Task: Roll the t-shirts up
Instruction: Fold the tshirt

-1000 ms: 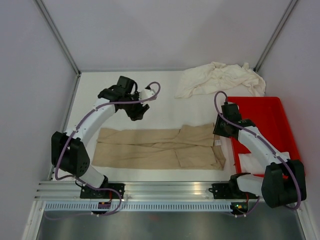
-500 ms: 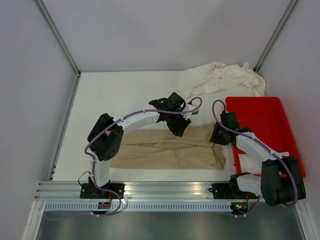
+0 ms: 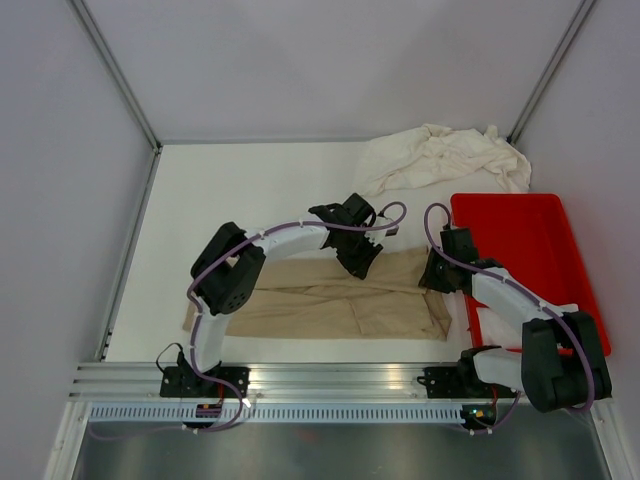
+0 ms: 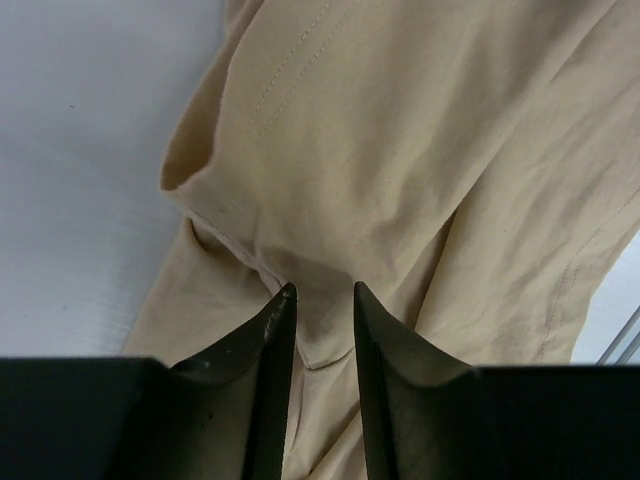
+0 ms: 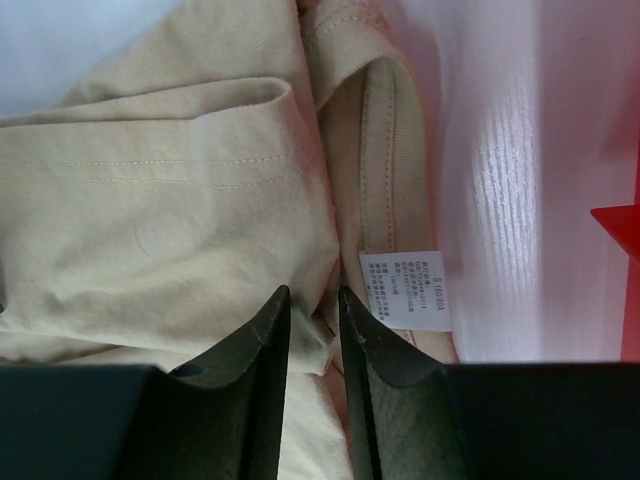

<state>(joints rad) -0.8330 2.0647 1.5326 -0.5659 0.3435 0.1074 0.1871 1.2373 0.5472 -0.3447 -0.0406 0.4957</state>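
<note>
A tan t-shirt (image 3: 330, 295) lies folded into a long strip across the near middle of the table. My left gripper (image 3: 358, 262) is down on its far edge, right of centre. In the left wrist view the gripper (image 4: 322, 300) has its fingers close together on a pucker of tan cloth (image 4: 400, 130). My right gripper (image 3: 437, 278) is at the shirt's right end by the collar. In the right wrist view the gripper (image 5: 313, 300) is closing on a fold of tan cloth (image 5: 150, 200) beside the white neck label (image 5: 405, 290). Crumpled cream-white t-shirts (image 3: 440, 160) lie at the back right.
A red plastic tray (image 3: 530, 235) stands at the right, close beside the right arm, with something white (image 3: 510, 322) at its near end. Its red edge shows in the right wrist view (image 5: 620, 225). Grey walls enclose the table on three sides.
My left arm has swung from the far left of the table over to the far edge of the tan shirt and come down on it. The right gripper has shifted slightly at the collar.
</note>
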